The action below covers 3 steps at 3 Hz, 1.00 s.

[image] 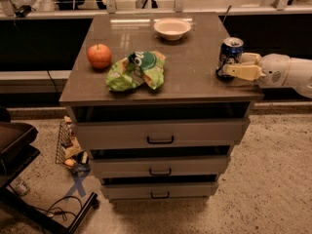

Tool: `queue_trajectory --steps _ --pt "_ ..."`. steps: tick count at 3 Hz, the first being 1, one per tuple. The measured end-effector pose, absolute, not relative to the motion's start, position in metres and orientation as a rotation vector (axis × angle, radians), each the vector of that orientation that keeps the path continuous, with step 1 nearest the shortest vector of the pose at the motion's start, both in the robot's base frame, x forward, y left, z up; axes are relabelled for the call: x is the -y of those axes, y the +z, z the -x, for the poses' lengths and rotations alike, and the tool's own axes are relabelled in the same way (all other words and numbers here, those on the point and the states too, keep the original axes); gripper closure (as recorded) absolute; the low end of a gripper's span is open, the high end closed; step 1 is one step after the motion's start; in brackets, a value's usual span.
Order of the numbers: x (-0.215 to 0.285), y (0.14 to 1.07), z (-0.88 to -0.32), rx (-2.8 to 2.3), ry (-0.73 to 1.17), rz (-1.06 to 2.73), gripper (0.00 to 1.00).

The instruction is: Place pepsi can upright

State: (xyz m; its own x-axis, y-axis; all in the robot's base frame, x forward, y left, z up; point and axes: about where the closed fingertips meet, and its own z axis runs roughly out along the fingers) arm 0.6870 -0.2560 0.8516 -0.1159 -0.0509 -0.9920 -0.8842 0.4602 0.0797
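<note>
The pepsi can (231, 51), dark blue with a silver top, stands upright on the drawer cabinet's top (195, 77) near its right edge. My gripper (233, 65) reaches in from the right at table height. Its cream fingers (241, 72) sit on either side of the can's lower half, one in front and one behind, opening around it. The white arm (287, 71) runs off the right side of the view.
A green chip bag (136, 69) lies at the middle front of the top. A red apple (99, 56) sits to its left. A white bowl (171, 28) stands at the back. Below are three drawers (160, 139). A black cart (19, 145) and floor clutter are at left.
</note>
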Motion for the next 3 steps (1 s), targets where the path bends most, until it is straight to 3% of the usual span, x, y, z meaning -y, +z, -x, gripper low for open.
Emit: queue_trajectory --steps 1,2,3 --pt "0.2524 0.8513 -0.6880 -1.524 0.886 0.856 0.13" --pt "0.2492 0.8511 -0.6889 -1.523 0.890 0.859 0.00" --pt "0.2492 0.8511 -0.6889 -1.523 0.890 0.859 0.00"
